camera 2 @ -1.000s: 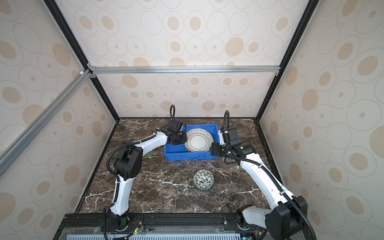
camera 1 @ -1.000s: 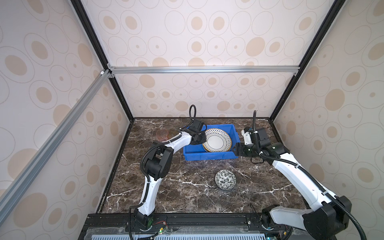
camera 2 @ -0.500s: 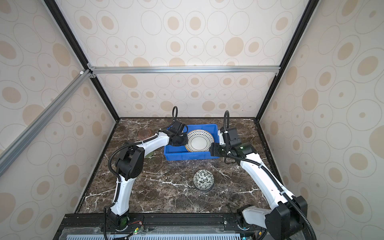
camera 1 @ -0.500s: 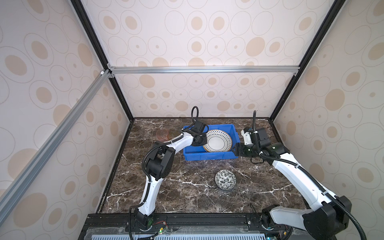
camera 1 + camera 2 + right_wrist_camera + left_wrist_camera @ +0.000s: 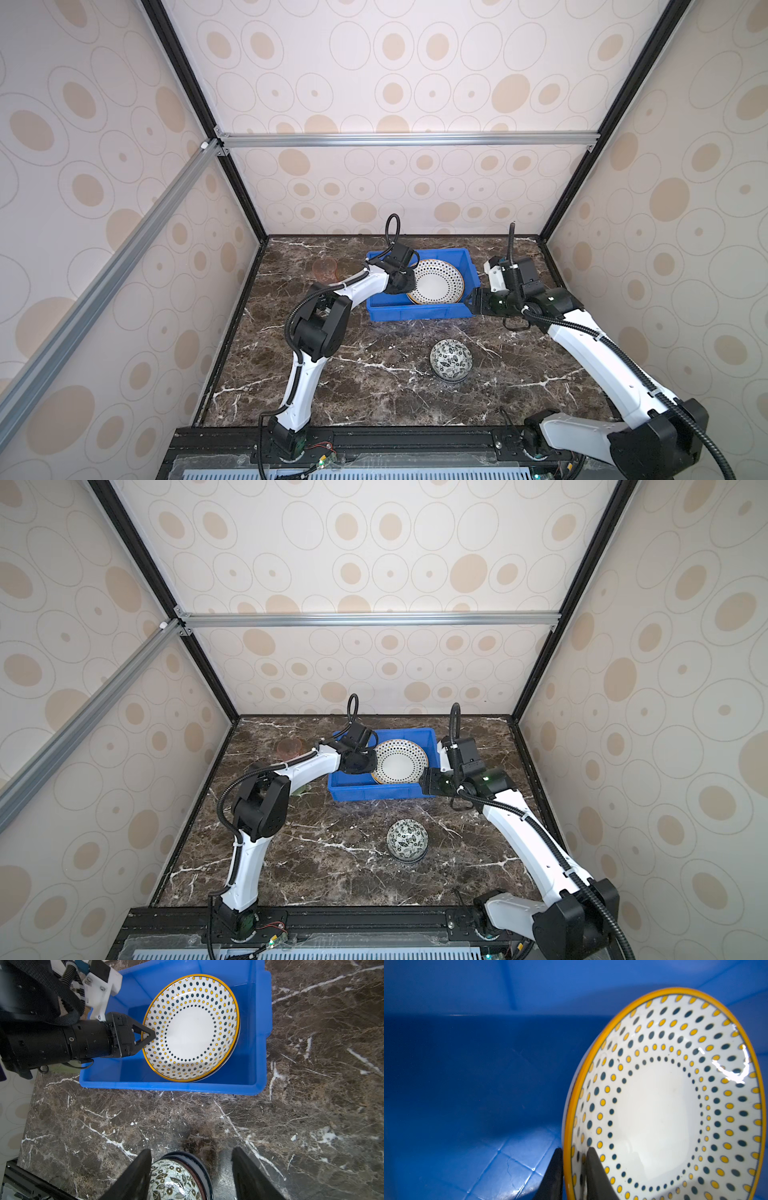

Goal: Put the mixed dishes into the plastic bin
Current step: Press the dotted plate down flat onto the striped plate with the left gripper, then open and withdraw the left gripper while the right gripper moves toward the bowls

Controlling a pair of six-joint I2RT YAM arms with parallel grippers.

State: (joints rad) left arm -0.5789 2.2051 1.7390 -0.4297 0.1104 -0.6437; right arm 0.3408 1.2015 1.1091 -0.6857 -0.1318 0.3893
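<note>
The blue plastic bin (image 5: 415, 318) (image 5: 374, 791) (image 5: 166, 1086) stands at the back middle of the table. A dotted yellow-rimmed plate (image 5: 436, 286) (image 5: 399, 762) (image 5: 658, 1115) (image 5: 191, 1028) lies tilted in it, over another plate's dark edge (image 5: 232, 1051). My left gripper (image 5: 409, 282) (image 5: 574, 1150) (image 5: 148, 1035) reaches into the bin with one finger on each side of that plate's rim. A floral black-white bowl (image 5: 451, 365) (image 5: 406, 839) (image 5: 172, 1180) rests in a dark-rimmed bowl on the marble. My right gripper (image 5: 473, 301) (image 5: 191, 1149) hangs open above it, empty.
A pinkish tumbler (image 5: 325, 269) (image 5: 289, 748) stands at the back left, behind the left arm. Something pale green (image 5: 60, 1068) shows partly under that arm. Patterned walls and black frame posts close in the table on three sides.
My left gripper has moved the dotted plate slightly right and lower into the bin. The right arm and the bowl have stayed put.
</note>
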